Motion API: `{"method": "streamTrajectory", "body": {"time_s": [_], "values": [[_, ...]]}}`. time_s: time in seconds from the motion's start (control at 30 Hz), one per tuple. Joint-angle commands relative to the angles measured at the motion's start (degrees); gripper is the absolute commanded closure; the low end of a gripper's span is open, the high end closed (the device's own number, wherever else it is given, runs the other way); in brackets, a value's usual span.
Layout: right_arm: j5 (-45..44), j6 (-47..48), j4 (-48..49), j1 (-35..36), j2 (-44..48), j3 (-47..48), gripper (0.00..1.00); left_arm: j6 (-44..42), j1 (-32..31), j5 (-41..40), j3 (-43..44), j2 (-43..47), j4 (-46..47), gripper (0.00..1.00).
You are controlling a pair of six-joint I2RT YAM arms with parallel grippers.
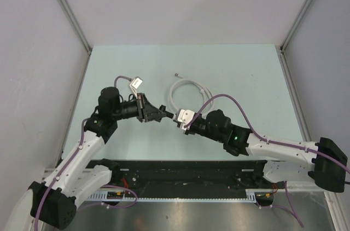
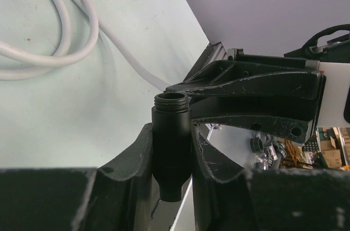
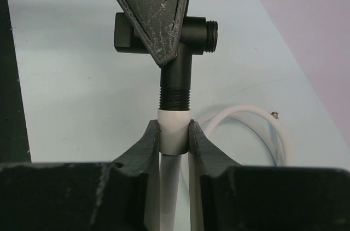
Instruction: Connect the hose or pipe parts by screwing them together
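Right jaws grip one white hose collar [image 3: 174, 133], touching one black fitting [image 3: 175, 80] gripped by left jaws.

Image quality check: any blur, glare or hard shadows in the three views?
Top external: even light, faint shadows, no glare. Left wrist: black fitting sharp, dark with little surface detail. Right wrist: its threads and hose end crisp, soft shadow beside the hose on the table.

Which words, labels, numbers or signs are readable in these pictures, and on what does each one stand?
Readable text: none in any view.
Too small to read: the white tag, top view.
Blurred: any print on the boxes, left wrist view.
No marking visible: the black fitting and the white hose end.
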State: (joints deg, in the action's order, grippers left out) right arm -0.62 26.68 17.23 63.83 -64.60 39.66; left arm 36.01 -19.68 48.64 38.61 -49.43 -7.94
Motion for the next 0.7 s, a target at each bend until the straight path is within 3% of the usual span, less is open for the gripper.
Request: {"method": "streamTrajectory", "body": {"time_s": [0.0,0.2,0.43,0.67], "values": [[-1.9,2.2,12.6,1.6,1.1,1.9,1.00,-0.6,-1.1,4.1,1.0,-2.5,-1.5,1.00],[-0.2,-0.8,12.2,0.9,-0.1,2.0,1.00,-0.9,-3.0,3.9,2.3,-4.0,-1.5,1.00],[15.4,-6.7,10.2,-4.0,2.5,2.2,1.00,-9.9,-5.1,7.9,3.3,-6.4,-1.3,1.00],[26.4,-10.1,8.2,-7.8,4.1,2.2,1.00,-11.8,-5.9,10.6,3.6,-10.1,-0.1,1.00]]}}
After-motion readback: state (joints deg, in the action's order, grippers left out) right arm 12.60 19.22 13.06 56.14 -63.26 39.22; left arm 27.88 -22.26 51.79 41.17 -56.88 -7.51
